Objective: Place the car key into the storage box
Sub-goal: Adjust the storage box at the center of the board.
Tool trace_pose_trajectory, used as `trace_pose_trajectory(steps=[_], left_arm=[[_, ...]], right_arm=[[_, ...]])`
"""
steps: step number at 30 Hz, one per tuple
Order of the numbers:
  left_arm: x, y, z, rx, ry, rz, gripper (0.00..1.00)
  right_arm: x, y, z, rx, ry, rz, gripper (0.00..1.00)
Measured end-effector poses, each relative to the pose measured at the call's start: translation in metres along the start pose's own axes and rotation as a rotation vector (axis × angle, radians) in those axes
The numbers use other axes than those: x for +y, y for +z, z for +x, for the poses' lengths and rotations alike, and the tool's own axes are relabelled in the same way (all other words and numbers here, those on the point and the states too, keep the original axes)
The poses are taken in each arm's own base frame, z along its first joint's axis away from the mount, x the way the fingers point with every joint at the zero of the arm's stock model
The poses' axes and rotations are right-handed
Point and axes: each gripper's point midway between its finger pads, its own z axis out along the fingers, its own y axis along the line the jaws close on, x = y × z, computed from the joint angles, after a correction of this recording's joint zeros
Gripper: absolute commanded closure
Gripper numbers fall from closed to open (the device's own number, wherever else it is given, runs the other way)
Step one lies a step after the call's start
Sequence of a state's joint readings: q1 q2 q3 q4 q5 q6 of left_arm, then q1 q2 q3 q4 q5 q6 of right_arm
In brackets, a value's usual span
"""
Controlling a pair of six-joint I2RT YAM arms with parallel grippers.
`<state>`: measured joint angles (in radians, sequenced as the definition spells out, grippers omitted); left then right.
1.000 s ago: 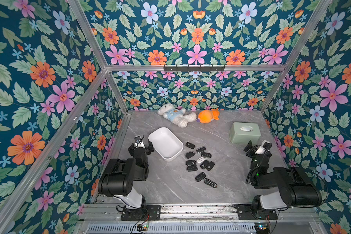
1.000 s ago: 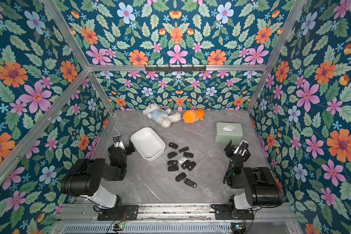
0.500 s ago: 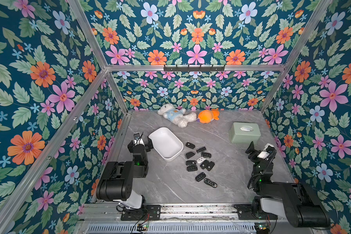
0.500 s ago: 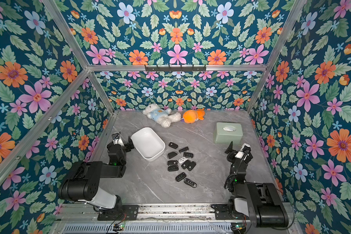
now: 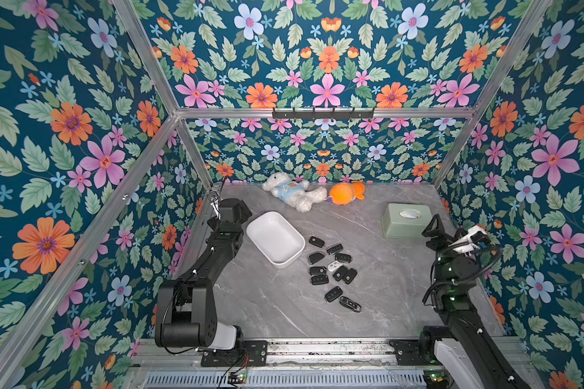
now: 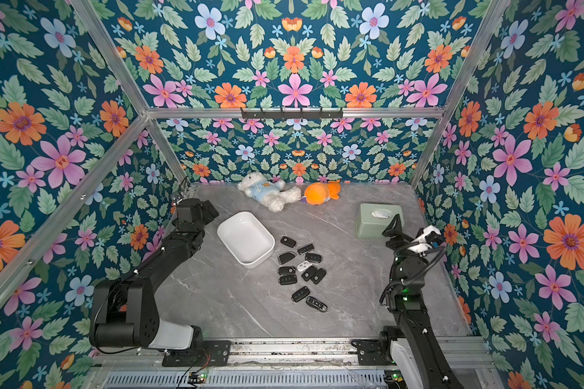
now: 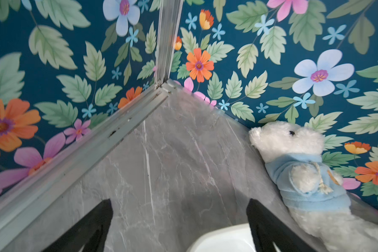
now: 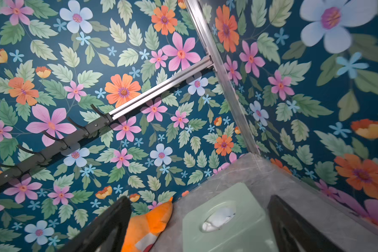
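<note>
The storage box [image 5: 275, 239] [image 6: 245, 237] is a white shallow tray lying empty left of the table's middle. Just right of it lie several black car keys [image 5: 331, 272] [image 6: 300, 271] and a white one [image 5: 333, 266], all loose on the grey surface. My left gripper [image 5: 234, 208] [image 7: 180, 204] hangs open beside the box's far left corner, facing the back left corner of the table. A corner of the box [image 7: 223, 240] shows between its fingers. My right gripper [image 5: 447, 227] [image 8: 199, 199] is open, raised and tilted upward at the right. Neither gripper holds anything.
A sage-green box [image 5: 407, 220] [image 8: 227, 220] with an oval slot stands just ahead of my right gripper. A white plush bear [image 5: 289, 192] [image 7: 297, 165] and an orange plush toy [image 5: 344, 193] [image 8: 146, 224] lie along the back wall. A black hook rail [image 5: 322, 112] is mounted on that wall.
Both arms have unfolded and lifted: the left gripper moved back along the box's left side, and the right gripper rose toward the green box. Keys and box have not moved.
</note>
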<state>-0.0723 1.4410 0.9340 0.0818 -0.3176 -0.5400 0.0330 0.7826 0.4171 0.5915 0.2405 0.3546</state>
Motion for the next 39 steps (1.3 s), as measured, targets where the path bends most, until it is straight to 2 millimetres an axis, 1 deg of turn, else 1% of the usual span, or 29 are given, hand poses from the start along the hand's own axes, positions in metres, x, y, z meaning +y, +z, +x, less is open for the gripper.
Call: trace_pose_trajectory(steps=[1,2,4,5,6,7,9,11,13,17,21,23,25,26,28,29,32,34,36,39], left_arm=[[-0.001,-0.001,0.005,0.029,-0.027,0.003,0.0],[-0.001,-0.003,0.013,0.065,-0.057,0.001,0.0],[0.0,-0.007,0.024,0.115,-0.113,-0.005,0.0],[0.002,-0.009,0.031,0.143,-0.147,-0.015,0.01],[0.003,-0.01,0.038,0.167,-0.18,-0.019,0.01],[0.004,-0.011,0.046,0.196,-0.211,-0.024,0.01],[0.006,-0.014,0.068,0.263,-0.26,-0.044,0.01],[0.008,-0.016,0.085,0.312,-0.291,-0.07,0.02],[0.002,-0.02,0.103,0.367,-0.308,-0.071,0.06],[-0.014,-0.026,0.124,0.432,-0.32,-0.038,0.19],[-0.022,-0.02,0.142,0.484,-0.327,-0.018,0.32],[-0.024,-0.017,0.149,0.507,-0.323,-0.013,0.38],[-0.025,-0.016,0.155,0.527,-0.304,-0.005,0.47],[-0.025,-0.016,0.156,0.533,-0.295,-0.004,0.52],[-0.026,-0.015,0.158,0.544,-0.267,0.003,0.61],[-0.027,-0.015,0.158,0.549,-0.251,0.007,0.68],[-0.032,-0.013,0.154,0.552,-0.181,0.026,0.8],[-0.035,-0.012,0.152,0.553,-0.128,0.038,0.85],[-0.036,-0.011,0.15,0.559,-0.065,0.046,0.85],[-0.036,-0.009,0.148,0.567,0.025,0.056,0.85]], right_arm=[[0.01,0.01,0.002,0.051,0.004,-0.02,0.01],[0.024,0.022,0.007,0.12,0.009,-0.053,0.01],[0.039,0.034,0.028,0.254,0.017,-0.093,0.01],[0.023,0.024,0.083,0.413,0.0,-0.065,0.01],[0.058,0.038,0.055,0.392,0.01,-0.129,0.01],[0.07,0.04,0.066,0.451,0.001,-0.15,0.01],[0.094,0.045,0.08,0.548,-0.014,-0.196,0.01],[0.109,0.053,0.091,0.609,-0.033,-0.218,0.02],[0.119,0.054,0.111,0.687,-0.057,-0.229,0.04],[0.149,0.049,0.155,0.857,-0.134,-0.293,0.1],[0.168,0.047,0.197,0.988,-0.223,-0.326,0.12],[0.178,0.043,0.219,1.052,-0.265,-0.35,0.13],[0.185,0.04,0.24,1.106,-0.298,-0.37,0.14],[0.186,0.039,0.249,1.133,-0.316,-0.368,0.14],[0.189,0.039,0.261,1.165,-0.346,-0.368,0.16],[0.194,0.039,0.268,1.179,-0.365,-0.376,0.17],[0.212,0.035,0.292,1.222,-0.425,-0.424,0.19],[0.218,0.03,0.31,1.256,-0.467,-0.448,0.22],[0.216,0.024,0.327,1.299,-0.501,-0.457,0.24],[0.212,0.019,0.34,1.336,-0.544,-0.465,0.24]])
